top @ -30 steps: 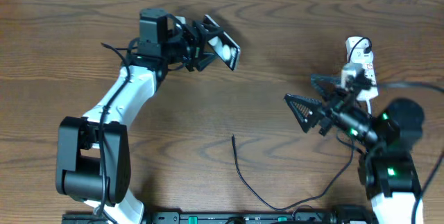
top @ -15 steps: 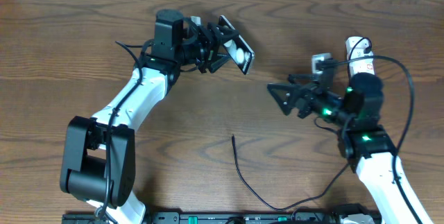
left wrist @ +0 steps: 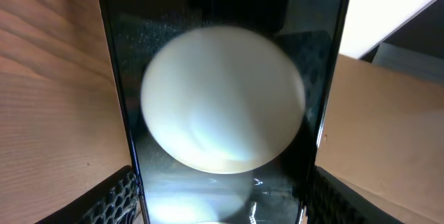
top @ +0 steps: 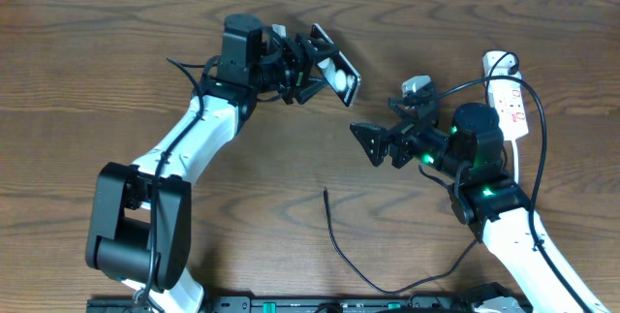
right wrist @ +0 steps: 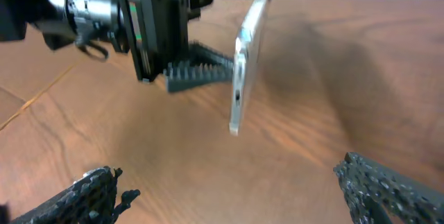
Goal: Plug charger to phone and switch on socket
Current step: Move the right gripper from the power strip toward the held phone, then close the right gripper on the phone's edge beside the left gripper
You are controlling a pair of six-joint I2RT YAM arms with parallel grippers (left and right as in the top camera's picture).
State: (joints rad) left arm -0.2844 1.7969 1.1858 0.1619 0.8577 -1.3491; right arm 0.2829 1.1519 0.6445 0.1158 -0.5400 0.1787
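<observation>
Phone (top: 339, 71): black slab with a white round blob on its face, clamped edgewise between the jaws of the left gripper (top: 312, 69). It is lifted clear of the table (top: 116, 61) and tilted, with its thin edge turned toward the other arm. The left wrist view shows its lit face (left wrist: 222, 99) filling the space between the two finger pads. Its charging port cannot be made out in any view.

Right gripper (top: 372, 145): jaws spread wide and holding nothing. It is aimed at the phone's edge (right wrist: 243, 71), near it but apart.

Charger (top: 327, 211): thin black cable lying loose on the wood below and between the two grippers. Its free tip points up the table and nothing touches it.

Socket (top: 511, 95): white strip at the right edge, behind the right arm and partly hidden by it. The position of its switch is too small to read.

Step in hand (judged): the phone is held up for handing over; the right gripper has not yet taken it.

Next move calls for (judged):
- The right gripper moves to the phone and closes on it.
- It then holds the phone, taking it over from the left gripper.
- The left grip opens once the right has the phone.
- The socket switch comes last.
</observation>
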